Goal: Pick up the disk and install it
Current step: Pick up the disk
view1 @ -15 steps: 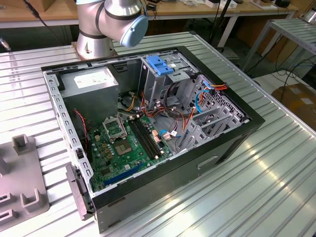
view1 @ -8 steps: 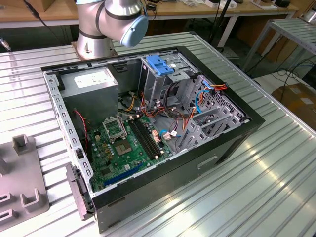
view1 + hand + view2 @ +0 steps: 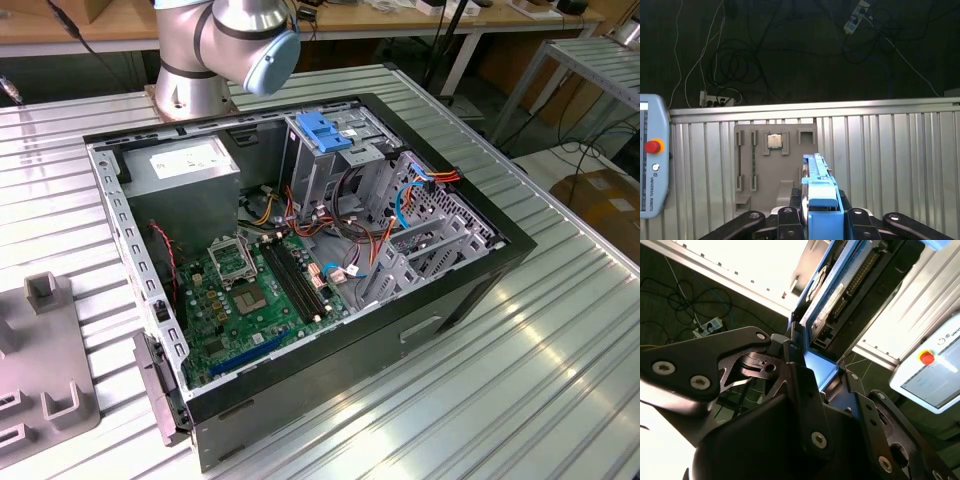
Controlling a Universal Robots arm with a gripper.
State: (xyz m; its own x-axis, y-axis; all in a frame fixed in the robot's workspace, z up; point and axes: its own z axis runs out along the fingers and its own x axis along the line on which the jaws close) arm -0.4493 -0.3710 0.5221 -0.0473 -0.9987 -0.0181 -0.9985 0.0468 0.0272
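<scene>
**While clamped edge-on, the disk (image 3: pixel 819 192) sits in the gripper (image 3: pixel 821 217)**

Both wrist views show the jaws drawn in tight against the disk's blue-railed sides. Beyond it, the first wrist view shows a grey fixture plate (image 3: pixel 775 165) on the ribbed table (image 3: pixel 890 150). The exterior view shows the open computer case (image 3: pixel 300 400).

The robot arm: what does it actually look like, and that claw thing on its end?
The arm is a thick, round, silver-grey tube with a pale blue cap on its joint. Its end effector is black, built from flat jointed links fastened with silver screws.
</scene>
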